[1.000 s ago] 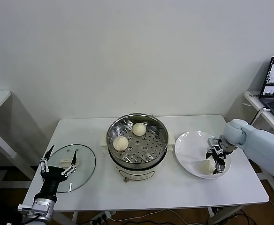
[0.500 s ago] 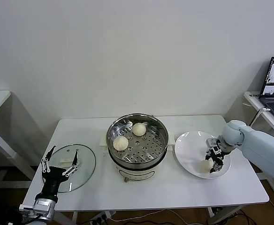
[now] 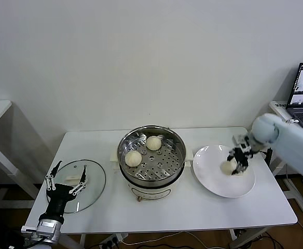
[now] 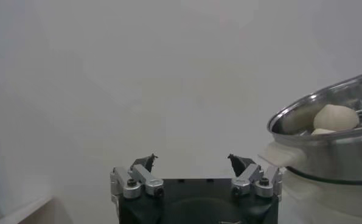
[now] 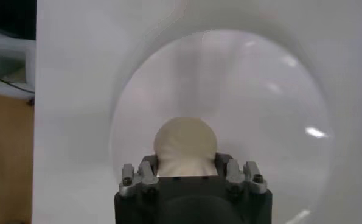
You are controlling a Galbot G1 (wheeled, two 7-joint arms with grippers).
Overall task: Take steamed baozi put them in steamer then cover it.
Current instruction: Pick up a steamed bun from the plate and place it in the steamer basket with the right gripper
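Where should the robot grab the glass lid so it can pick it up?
By the white handle at the middle of the glass lid, coming straight down from above. The lid lies flat on the table, so its thin rim gives little to pinch; the raised handle does. The open left gripper is over it.

The right arm (image 3: 289,140) has a smooth, rounded, pale blue-white shell. Both grippers, left gripper (image 3: 65,181) and right gripper (image 3: 238,158), are black with silver linkages and screws

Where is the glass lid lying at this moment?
In the head view the glass lid lies flat at the table's left end, left of the steamer, with the open left claw over it.
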